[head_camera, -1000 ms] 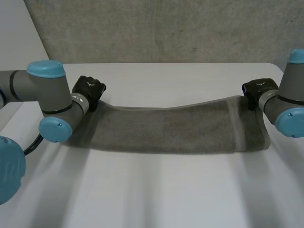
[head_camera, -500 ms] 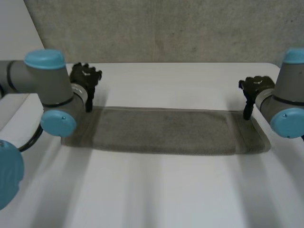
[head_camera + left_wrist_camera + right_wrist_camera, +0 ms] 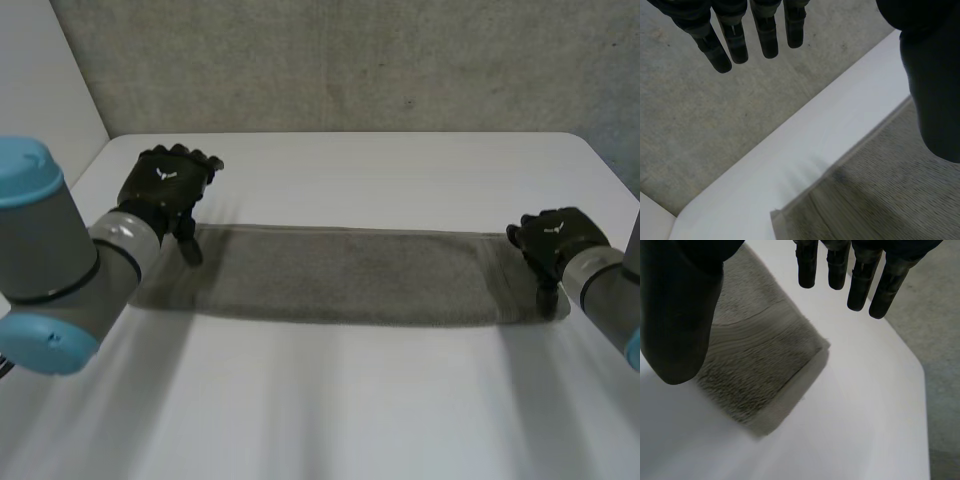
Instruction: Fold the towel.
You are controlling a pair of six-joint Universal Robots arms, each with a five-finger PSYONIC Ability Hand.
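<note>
- Across the middle of the white rectangular table lies the grey terry-cloth towel, flat, as a long narrow strip running from the robot's left side to its right.
- Near the towel's right end a woven band crosses its width; in the right wrist view that end looks thick, with a corner jutting onto bare tabletop.
- At the towel's left end, the black left hand hovers over the far corner, with its thumb pointing down toward the cloth.
- In the left wrist view its fingers hang straight and spread, well apart from the thumb, with nothing between them; the towel lies below the thumb, its far edge beside a strip of bare table.
- At the towel's right end, the black right hand sits above the cloth, thumb downward near the near corner.
- In the right wrist view its fingers are straight and parted from the thumb, holding nothing, with the towel's end below the gap.
- Beyond the table's far edge stands a rough grey concrete wall.
</note>
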